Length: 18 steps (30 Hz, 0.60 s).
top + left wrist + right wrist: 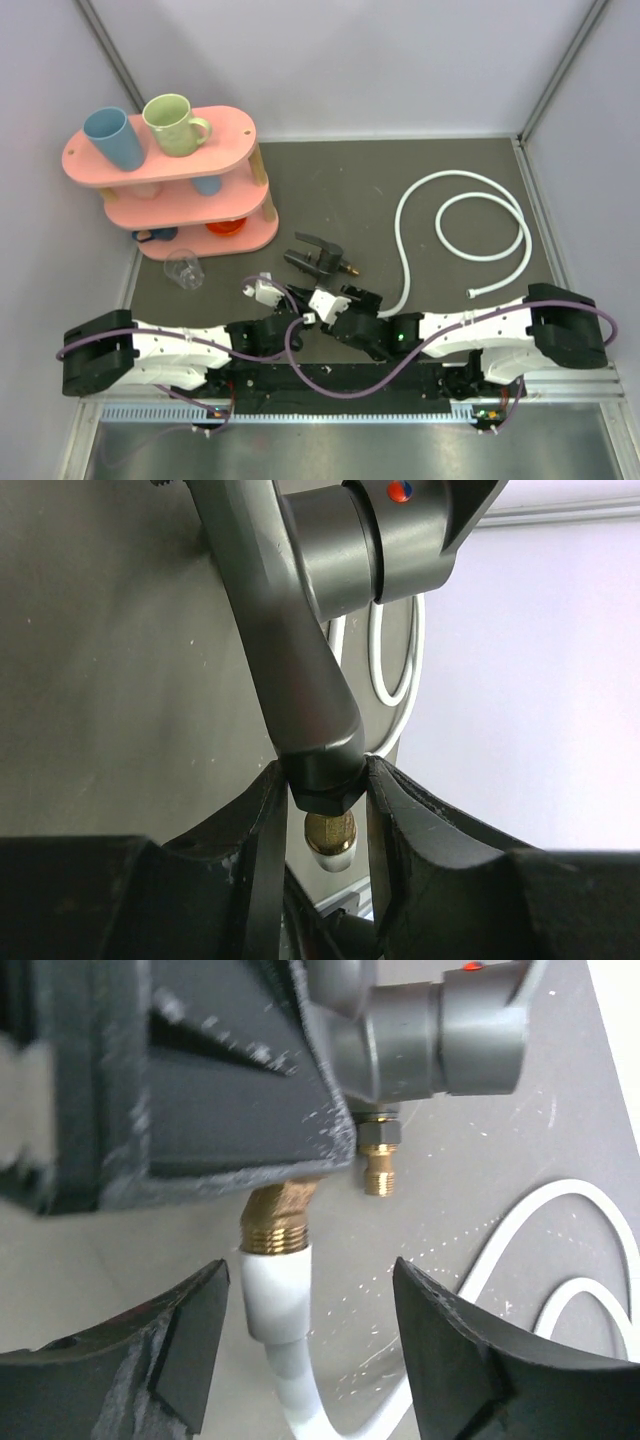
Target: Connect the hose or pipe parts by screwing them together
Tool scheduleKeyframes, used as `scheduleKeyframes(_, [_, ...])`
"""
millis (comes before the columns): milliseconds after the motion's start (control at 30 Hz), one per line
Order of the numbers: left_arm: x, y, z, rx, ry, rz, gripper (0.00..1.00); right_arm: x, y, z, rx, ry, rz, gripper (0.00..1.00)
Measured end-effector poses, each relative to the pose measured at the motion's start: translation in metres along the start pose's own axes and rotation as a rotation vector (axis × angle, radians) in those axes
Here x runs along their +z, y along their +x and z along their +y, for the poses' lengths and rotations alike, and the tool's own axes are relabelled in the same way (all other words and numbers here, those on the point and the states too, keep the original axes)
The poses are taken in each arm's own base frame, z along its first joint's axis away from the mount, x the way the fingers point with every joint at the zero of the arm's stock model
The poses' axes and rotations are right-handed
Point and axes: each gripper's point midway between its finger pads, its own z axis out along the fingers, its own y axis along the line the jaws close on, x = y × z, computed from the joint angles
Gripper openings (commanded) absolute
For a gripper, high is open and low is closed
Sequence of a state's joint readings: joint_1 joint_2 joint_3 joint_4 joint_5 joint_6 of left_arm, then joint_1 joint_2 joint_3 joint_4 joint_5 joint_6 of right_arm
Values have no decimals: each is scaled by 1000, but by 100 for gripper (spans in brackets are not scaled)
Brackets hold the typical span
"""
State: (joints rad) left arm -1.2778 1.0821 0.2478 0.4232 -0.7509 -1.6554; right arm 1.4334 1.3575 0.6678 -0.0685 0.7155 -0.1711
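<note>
**Hose end at tap fitting: left claw gripping, right claw wide**

Tap fitting sits mid-surface on the near side, just beyond the two wrists; black Y-shaped body, brass ends pointing right.

Left claw is pinched narrow on the fitting's dark lower stem, with both fingers pressed against it; a brass threaded end shows just below the grip; the body above carries a red and blue dot.

Right claw stands wide, one finger on each side of the hose end, with a clear gap on both sides and nothing held.

In the right wrist view the white hose end butts straight up against a brass threaded piece under the left claw's finger; cannot tell whether it is screwed on or only touching; a second, smaller brass end hangs free just to its right.

The rest of the hose lies in two loose loops on the right far part of the surface; its other end lies loose near the right arm.

Pink three-tier shelf at far left; blue cup and green mug on its top tier; small items on the lower tiers too small to tell.

Clear glass lies on the surface near the shelf's foot; purple cables drape across both arms.
</note>
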Motion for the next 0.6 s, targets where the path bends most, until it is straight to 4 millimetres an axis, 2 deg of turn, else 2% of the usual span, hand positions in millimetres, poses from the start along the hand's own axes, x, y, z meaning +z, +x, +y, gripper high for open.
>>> scheduleKeyframes(100, [-1,0,-1,-9,-1,2,0,3,-7,-6,24,53,-9,30])
scheduleKeyframes(133, [-1,-1,-1,-19,0,1,0,4,-9,-6,34,57,-14,16])
scheduleKeyframes(233, [-1,-5,-7,-46,16,-15,0,5,-14,-2,51,55,-32,0])
scheduleKeyframes(400, [-3,-6,-8,-55,23,-15,0,5,-17,-3,49,41,-61,0])
scheduleKeyframes(467, [-4,-4,-6,-61,27,2,0,5,-14,-2,81,-16,-84,0])
scheduleKeyframes(600, [-2,-4,-10,-83,43,3,0,7,-15,-6,259,-229,-185,0])
